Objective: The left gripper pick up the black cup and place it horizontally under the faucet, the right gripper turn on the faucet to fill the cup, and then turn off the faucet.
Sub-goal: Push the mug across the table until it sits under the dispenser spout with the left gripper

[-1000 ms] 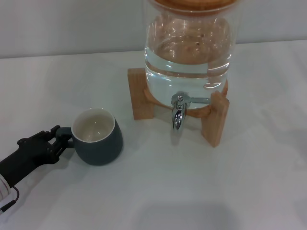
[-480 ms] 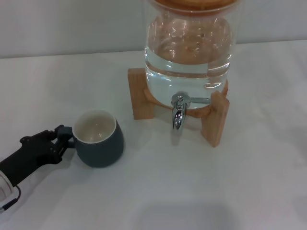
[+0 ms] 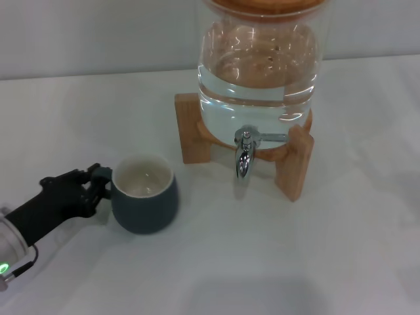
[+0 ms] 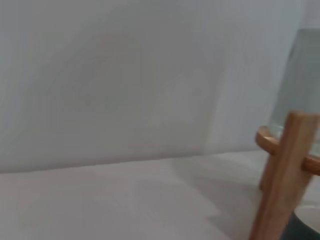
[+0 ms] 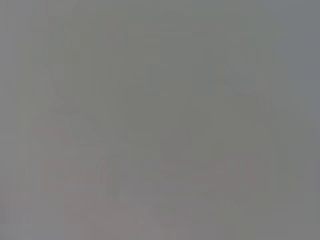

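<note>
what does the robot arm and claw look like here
Only the left arm shows, in the head view. The left gripper is a matte black, knobbly jointed claw on a black forearm section, ending in a silver-grey cylindrical wrist with a small green light and a thin black cable. The right gripper is out of view.

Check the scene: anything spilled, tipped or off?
Nothing stands out. The black cup is upright and dry inside, held at its handle by the left hand, still short of the faucet. The faucet isn't running, the table looks dry, and the glass jar sits squarely on its wooden stand.
</note>
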Motion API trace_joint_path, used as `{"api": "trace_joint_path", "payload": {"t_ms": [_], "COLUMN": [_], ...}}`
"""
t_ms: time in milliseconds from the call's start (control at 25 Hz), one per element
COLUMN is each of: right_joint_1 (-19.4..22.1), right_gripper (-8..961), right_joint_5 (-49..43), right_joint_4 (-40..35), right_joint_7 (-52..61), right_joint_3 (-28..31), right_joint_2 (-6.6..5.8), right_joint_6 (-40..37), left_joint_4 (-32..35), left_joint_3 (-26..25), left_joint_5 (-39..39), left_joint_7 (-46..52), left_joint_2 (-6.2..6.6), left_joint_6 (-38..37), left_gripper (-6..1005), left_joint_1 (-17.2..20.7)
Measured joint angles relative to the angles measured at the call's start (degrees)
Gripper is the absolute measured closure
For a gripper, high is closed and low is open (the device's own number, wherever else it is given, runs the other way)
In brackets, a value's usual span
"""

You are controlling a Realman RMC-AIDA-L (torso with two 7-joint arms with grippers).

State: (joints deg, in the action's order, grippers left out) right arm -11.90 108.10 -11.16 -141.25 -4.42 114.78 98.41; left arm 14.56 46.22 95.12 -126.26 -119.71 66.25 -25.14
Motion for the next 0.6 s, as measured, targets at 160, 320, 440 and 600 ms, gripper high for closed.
{"api": "trace_joint_path", "payload": {"t_ms": [160, 320, 440, 600], "right_joint_1": [-0.25, -0.44, -0.59, -0.6], "right_gripper": [112, 112, 111, 111], "right_joint_5": [-0.1, -0.26, -0.44, -0.47], "right_joint_4": [0.0, 0.0, 0.0, 0.0], "right_joint_7": [-0.26, -0.46, -0.47, -0.45], "right_joint_3": [-0.28, -0.45, -0.57, -0.59], "right_joint_2": [0.0, 0.0, 0.0, 0.0], "right_joint_6": [0.0, 0.0, 0.05, 0.24], "left_joint_4": [-1.16, -4.84, -7.84, -8.79], "left_joint_3": [2.02, 2.48, 2.5, 2.53], "left_joint_5": [0.05, 0.08, 0.09, 0.15], "left_joint_7": [-1.25, -3.29, -5.04, -5.52], "left_joint_2": [-0.06, -0.11, -0.26, -0.52], "left_joint_6": [0.03, 0.49, 0.67, 0.67], "left_gripper": [817, 825, 832, 832], "left_joint_1": [-2.21, -5.82, -8.58, -10.21]}}
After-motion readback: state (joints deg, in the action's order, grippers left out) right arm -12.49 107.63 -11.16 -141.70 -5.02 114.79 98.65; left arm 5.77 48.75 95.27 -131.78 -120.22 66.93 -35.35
